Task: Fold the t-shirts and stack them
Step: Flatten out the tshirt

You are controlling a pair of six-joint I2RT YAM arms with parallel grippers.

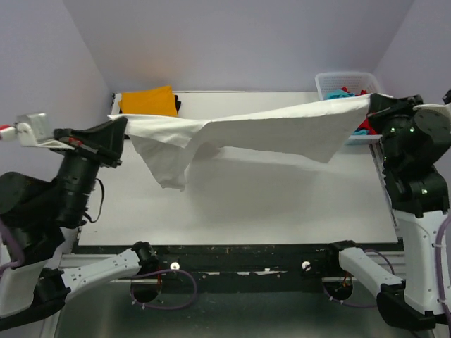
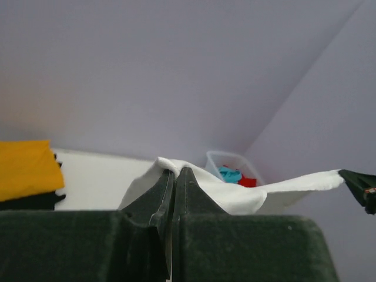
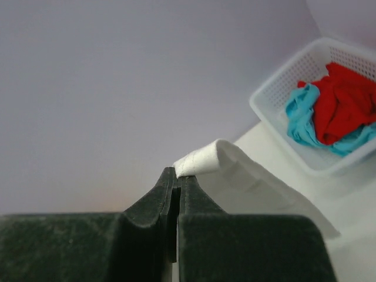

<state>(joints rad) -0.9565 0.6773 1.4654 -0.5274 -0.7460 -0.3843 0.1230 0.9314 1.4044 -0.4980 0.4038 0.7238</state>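
The white t-shirt (image 1: pixel 268 130) hangs stretched in the air across the back of the table, one sleeve drooping at the left. My left gripper (image 1: pixel 121 124) is shut on its left end, seen pinched in the left wrist view (image 2: pixel 176 171). My right gripper (image 1: pixel 372 104) is shut on its right end, where a hem fold (image 3: pixel 200 160) shows at the fingertips. A folded orange t-shirt (image 1: pixel 148 101) lies on a black one (image 2: pixel 29 201) at the back left. The red t-shirt (image 3: pixel 341 100) and the turquoise t-shirt (image 3: pixel 299 120) are crumpled in the basket.
The white lattice basket (image 1: pixel 345 81) stands at the back right corner, behind the right arm. The white table top (image 1: pixel 232 197) lies under the hanging shirt. Lilac walls close the back and both sides.
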